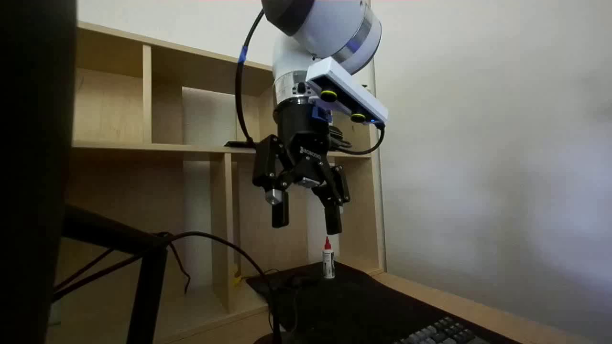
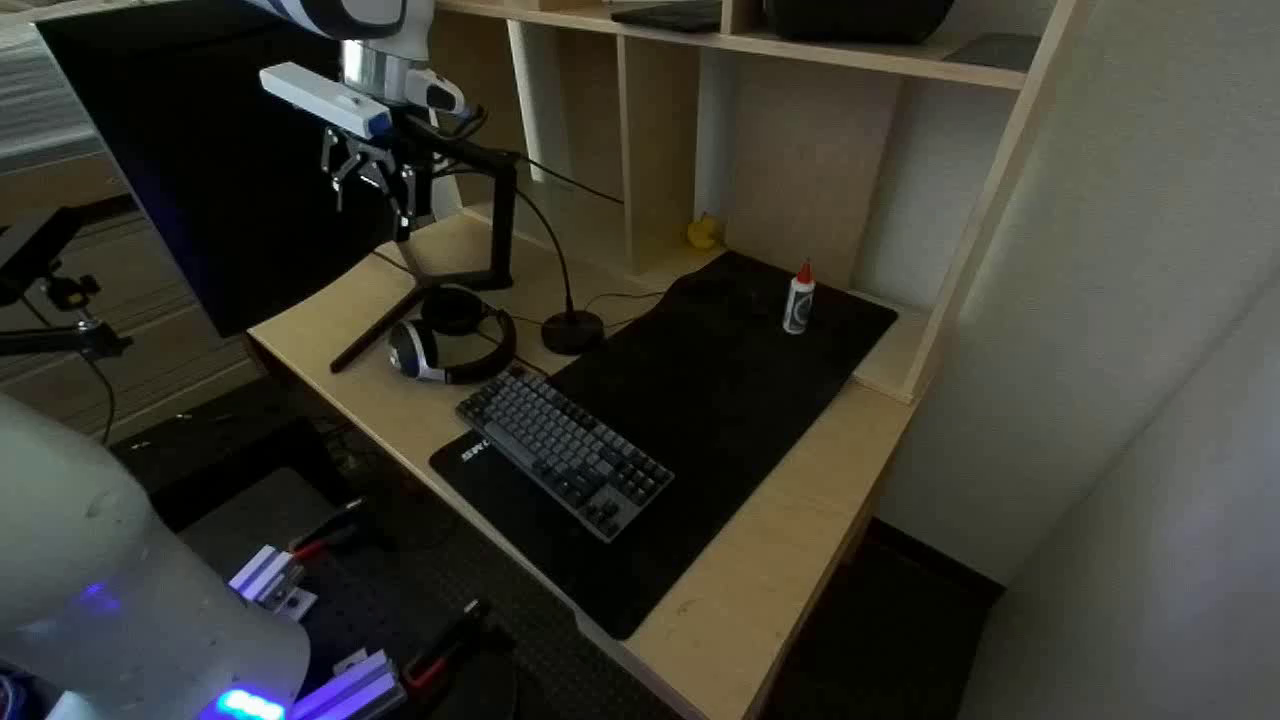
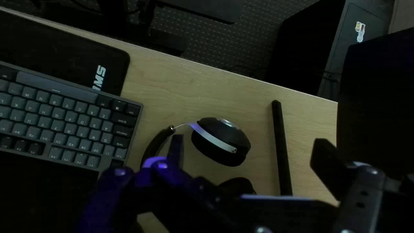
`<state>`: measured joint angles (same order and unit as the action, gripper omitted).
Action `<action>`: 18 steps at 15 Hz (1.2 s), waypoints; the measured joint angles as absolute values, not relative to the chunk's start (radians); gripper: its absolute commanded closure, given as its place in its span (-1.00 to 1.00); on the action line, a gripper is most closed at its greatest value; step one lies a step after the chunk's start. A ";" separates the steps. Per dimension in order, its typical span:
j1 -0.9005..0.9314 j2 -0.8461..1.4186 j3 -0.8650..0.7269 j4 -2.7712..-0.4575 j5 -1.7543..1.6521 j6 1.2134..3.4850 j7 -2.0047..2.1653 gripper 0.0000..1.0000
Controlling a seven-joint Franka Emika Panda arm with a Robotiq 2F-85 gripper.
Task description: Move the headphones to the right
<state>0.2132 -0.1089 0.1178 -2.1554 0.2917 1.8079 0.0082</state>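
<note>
While the white arm [image 1: 334, 33] reaches in from overhead, the tool [image 1: 307, 223] hangs released above the bench [image 2: 770, 540], its two fingers [image 1: 333, 220] spread well apart and pointing down; the headphones [image 2: 420, 350] lie on the bench, lower than the tool and apart from it, between the keyboard [image 2: 570, 450] and a slim dark stand leg [image 3: 281, 149]; in the wrist view one ear cup [image 3: 223, 142] shows in the span between the fingers, while the tool hides part of the headband [image 3: 156, 143] and of the second cup [image 3: 238, 185]; the headband curves on the keyboard's side, just beside its corner.

The keyboard rests on a black mat [image 2: 720, 430], one end reaching past the mat's edge; farther along the mat a white bottle [image 2: 798, 303] with a red tip, shown in both exterior views, stands upright, well apart from the tool; a round black base [image 2: 572, 335] with a thin curved stem stands on the bench between headphones and mat; in an exterior view a large dark monitor [image 2: 220, 180] rises near the tool; a black cable [image 1: 238, 86] loops down beside the arm; a wooden shelf unit [image 1: 221, 215] runs along the back, and a yellow thing [image 2: 704, 232], too small to make out, sits in a low compartment.
</note>
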 measured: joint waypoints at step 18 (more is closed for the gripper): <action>0.206 -0.115 0.129 -2.159 0.223 1.915 0.329 -1.00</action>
<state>0.2060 -0.1148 0.1290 -2.1589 0.2226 1.9148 0.3294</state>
